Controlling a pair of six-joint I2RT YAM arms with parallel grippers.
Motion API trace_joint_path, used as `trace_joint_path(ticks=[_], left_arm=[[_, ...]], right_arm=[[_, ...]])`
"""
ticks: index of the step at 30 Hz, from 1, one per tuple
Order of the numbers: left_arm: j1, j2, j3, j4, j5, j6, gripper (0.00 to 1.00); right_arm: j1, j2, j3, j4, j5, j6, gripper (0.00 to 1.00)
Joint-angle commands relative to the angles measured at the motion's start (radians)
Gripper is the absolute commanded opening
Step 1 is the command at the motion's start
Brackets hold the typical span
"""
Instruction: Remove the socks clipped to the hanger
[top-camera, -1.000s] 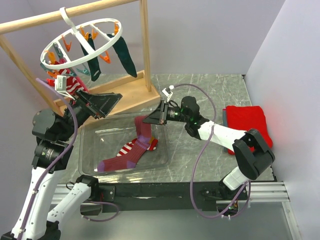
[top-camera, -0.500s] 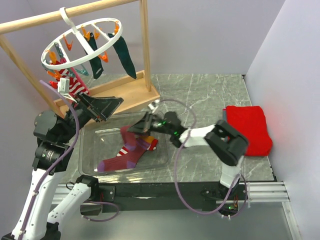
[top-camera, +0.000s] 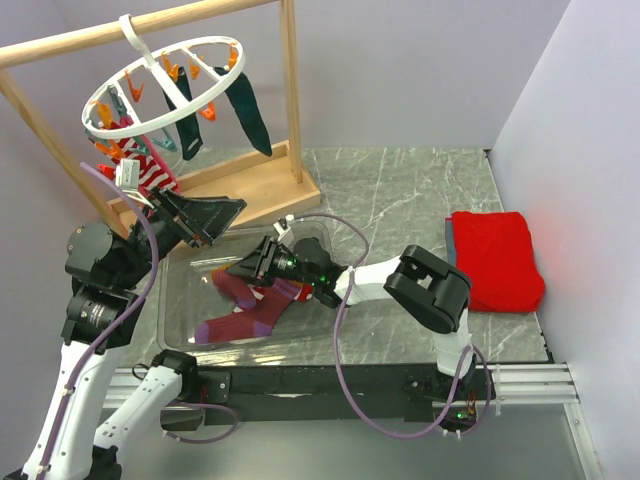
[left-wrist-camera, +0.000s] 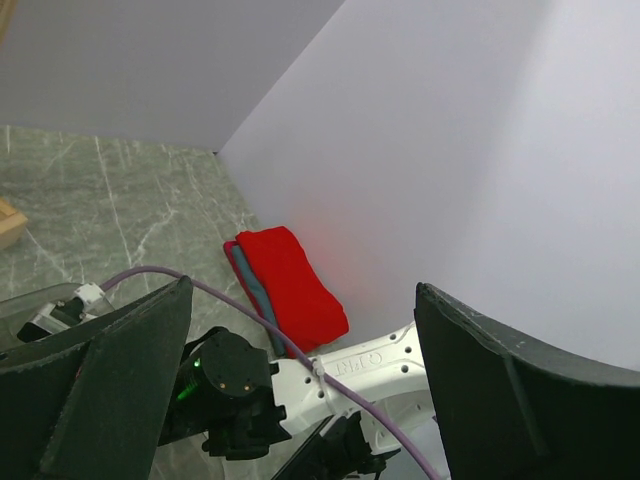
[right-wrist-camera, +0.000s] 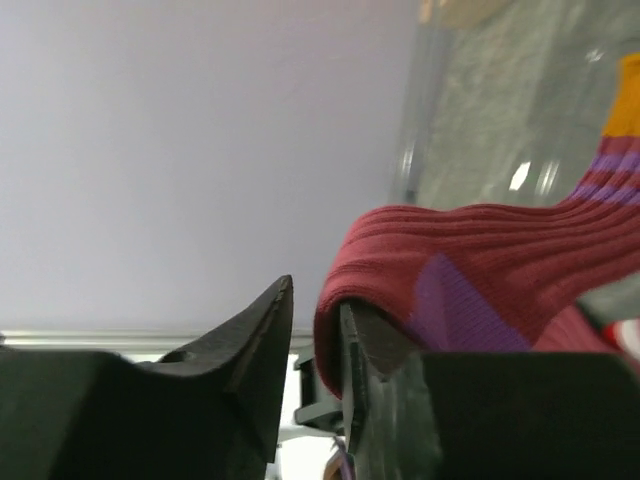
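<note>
Two dark teal socks (top-camera: 250, 112) and a red-and-white striped sock (top-camera: 150, 172) hang clipped to the white round plastic hanger (top-camera: 150, 82). Its hook sits on the wooden rail frame (top-camera: 290, 100) at the far-left corner of the grey-green marbled table (top-camera: 420, 190). Toward the near-left edge, a clear plastic tub (top-camera: 172, 300) holds a maroon sock with purple heel (top-camera: 240, 322) lying flat. A second maroon sock (right-wrist-camera: 480, 260) is draped over one finger of the right gripper (top-camera: 240, 272), whose jaws stand slightly parted; the sock seems unpinched. The left gripper (top-camera: 222, 218) hovers spread wide and empty above the tub's far-left corner. A folded red cloth (top-camera: 495, 255) lies by the right edge.
</note>
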Motion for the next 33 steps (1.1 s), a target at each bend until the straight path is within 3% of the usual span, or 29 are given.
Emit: trace_joint_path(ticks=[1, 2, 3, 7, 8, 13, 18, 23, 27, 31, 33], left_arm=[[0.005, -0.003, 0.011, 0.027, 0.013, 0.009, 0.97], [0.005, 0.0, 0.009, 0.027, 0.017, 0.009, 0.97], [0.005, 0.0, 0.008, 0.027, 0.019, 0.009, 0.97], [0.005, -0.006, 0.004, 0.019, 0.011, 0.015, 0.97], [0.005, -0.007, 0.003, 0.019, 0.013, 0.016, 0.97], [0.005, -0.009, 0.006, 0.015, 0.014, 0.019, 0.97], [0.005, -0.006, 0.003, 0.021, 0.022, 0.016, 0.97], [0.005, -0.007, -0.008, 0.027, 0.021, 0.019, 0.97], [0.005, -0.004, -0.015, 0.033, 0.022, 0.022, 0.98], [0.005, -0.001, -0.022, 0.032, 0.025, 0.024, 0.98], [0.005, -0.001, -0.014, 0.015, 0.019, 0.033, 0.97]], right_arm=[[-0.002, -0.028, 0.067, -0.068, -0.038, -0.131, 0.22], [-0.002, -0.025, 0.092, -0.133, -0.068, -0.162, 0.06], [-0.005, -0.013, 0.119, -0.178, -0.095, -0.229, 0.01], [-0.006, 0.053, 0.364, -0.431, -0.357, -0.456, 0.0], [-0.006, 0.057, 0.399, -0.564, -0.418, -0.508, 0.0], [-0.008, 0.069, 0.627, -1.136, -0.49, -0.942, 0.0], [-0.078, 0.026, 0.537, -1.243, -0.565, -1.068, 0.0], [-0.129, 0.003, 0.441, -1.341, -0.464, -1.139, 0.02], [-0.157, -0.025, 0.403, -1.387, -0.329, -1.166, 0.11], [-0.16, -0.064, 0.391, -1.427, -0.18, -1.173, 0.46], [-0.158, -0.121, 0.364, -1.415, -0.128, -1.162, 0.53]])
